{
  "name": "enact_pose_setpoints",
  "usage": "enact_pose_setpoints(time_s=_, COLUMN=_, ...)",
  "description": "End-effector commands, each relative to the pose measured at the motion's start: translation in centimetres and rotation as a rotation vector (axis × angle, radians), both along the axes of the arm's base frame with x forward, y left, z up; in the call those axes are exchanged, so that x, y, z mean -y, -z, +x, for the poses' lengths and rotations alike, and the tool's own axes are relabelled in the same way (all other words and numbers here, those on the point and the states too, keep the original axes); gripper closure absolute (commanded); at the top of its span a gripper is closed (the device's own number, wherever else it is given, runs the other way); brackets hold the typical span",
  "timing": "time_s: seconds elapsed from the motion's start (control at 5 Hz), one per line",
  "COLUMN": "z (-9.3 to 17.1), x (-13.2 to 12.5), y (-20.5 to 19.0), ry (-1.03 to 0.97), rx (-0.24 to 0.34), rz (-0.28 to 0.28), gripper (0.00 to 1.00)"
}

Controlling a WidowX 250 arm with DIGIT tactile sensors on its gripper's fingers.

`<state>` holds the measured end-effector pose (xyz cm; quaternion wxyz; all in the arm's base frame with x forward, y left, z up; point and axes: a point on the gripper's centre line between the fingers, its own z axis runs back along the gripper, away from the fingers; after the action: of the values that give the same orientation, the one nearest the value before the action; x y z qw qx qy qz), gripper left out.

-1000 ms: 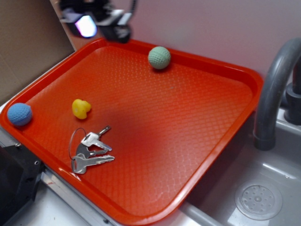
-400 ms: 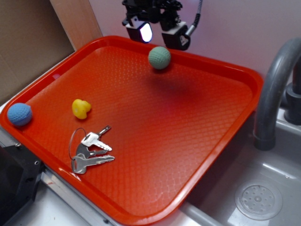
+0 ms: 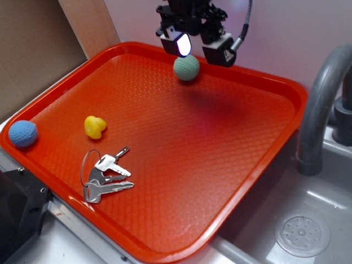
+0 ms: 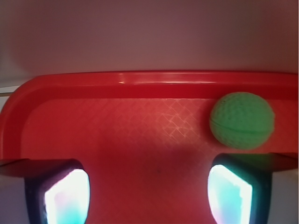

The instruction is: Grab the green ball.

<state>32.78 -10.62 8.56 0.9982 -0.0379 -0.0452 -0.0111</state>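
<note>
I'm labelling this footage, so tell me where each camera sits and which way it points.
Exterior: high off the near side, looking down on the orange plastic tray and grey sink faucet; shows the open gripper.
Wrist: on the arm, looking past the fingers toward the tray's far rim.
Shared: the pale green dimpled ball.

Two balls, green ball (image 3: 186,67) and blue ball (image 3: 23,133); one duck (image 3: 94,126); one key bunch (image 3: 105,176); one tray (image 3: 231,165).
</note>
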Motion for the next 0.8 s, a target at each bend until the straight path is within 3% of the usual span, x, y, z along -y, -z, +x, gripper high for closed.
enact_pose_setpoints(time_s=0.0, z=1.1, x=-3.5, y=-0.8, ry=-0.065, rx=0.088, rz=0.044, gripper=0.0)
enact_pose_setpoints(time_s=0.4, z=1.2, x=-8.3, y=-1.5, ry=-0.111, rx=0.027, rz=0.061, gripper=0.0)
enact_pose_setpoints(time_s=0.6, z=1.8, x=-9.3, y=-0.5, ry=-0.116, rx=0.022, rz=0.063, gripper=0.0)
